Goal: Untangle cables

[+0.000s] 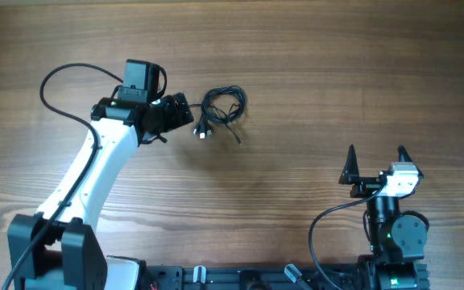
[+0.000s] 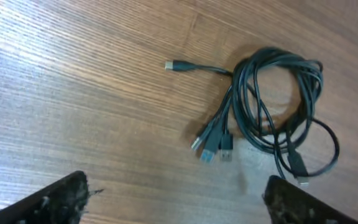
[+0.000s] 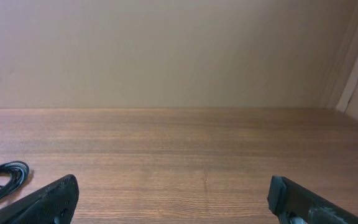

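Observation:
The cables [image 1: 224, 107] lie as one tangled black coil on the wooden table, slightly left of centre toward the far side. In the left wrist view the coil [image 2: 246, 118] sits at upper right. A cluster of three plugs [image 2: 211, 148] fans out below it, and one loose end [image 2: 178, 65] points left. My left gripper [image 1: 185, 113] hovers just left of the bundle, open, with nothing between its fingers [image 2: 67, 196]. My right gripper [image 1: 376, 153] stands open at the front right, far from the cables. Only the edge of the coil [image 3: 5, 174] shows at the left of its view.
A thick black wire [image 1: 55, 89] loops from the left arm over the table's far left. The right arm's base [image 1: 393, 234] sits at the front edge. In the right wrist view a beige wall [image 3: 166, 56] rises behind the table.

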Action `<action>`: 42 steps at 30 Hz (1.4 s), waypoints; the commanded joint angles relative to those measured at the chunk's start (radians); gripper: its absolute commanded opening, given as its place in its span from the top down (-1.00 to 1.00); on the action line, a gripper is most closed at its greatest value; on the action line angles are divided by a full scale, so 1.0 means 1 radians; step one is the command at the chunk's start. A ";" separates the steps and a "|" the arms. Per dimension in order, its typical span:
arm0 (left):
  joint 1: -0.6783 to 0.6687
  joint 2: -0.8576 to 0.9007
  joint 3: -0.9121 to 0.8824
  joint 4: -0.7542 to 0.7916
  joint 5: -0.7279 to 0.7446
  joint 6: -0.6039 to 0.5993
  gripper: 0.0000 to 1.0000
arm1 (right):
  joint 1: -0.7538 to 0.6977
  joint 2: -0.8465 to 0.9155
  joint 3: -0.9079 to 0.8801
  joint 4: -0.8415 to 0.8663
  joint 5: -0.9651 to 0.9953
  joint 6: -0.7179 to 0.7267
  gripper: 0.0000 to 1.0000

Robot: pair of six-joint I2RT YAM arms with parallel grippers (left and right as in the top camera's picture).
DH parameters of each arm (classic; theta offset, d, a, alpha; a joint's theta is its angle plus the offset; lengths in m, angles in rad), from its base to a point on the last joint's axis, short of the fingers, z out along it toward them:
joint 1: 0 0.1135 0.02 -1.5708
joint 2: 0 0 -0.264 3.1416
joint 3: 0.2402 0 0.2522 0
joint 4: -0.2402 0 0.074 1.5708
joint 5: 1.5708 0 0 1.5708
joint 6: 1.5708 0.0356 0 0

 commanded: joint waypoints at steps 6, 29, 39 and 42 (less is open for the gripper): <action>-0.003 0.124 0.014 0.026 -0.021 -0.006 -0.70 | -0.004 -0.011 -0.001 0.004 0.014 0.014 -0.99; -0.058 0.207 0.014 0.141 0.002 -0.007 0.21 | -0.004 -0.011 -0.001 0.004 0.014 0.014 -0.99; -0.183 0.251 0.014 0.364 -0.044 -0.150 0.04 | -0.004 -0.011 -0.001 0.004 0.014 0.014 -1.00; -0.213 0.303 0.014 0.432 -0.120 -0.150 0.05 | -0.004 -0.011 -0.001 0.004 0.014 0.014 -1.00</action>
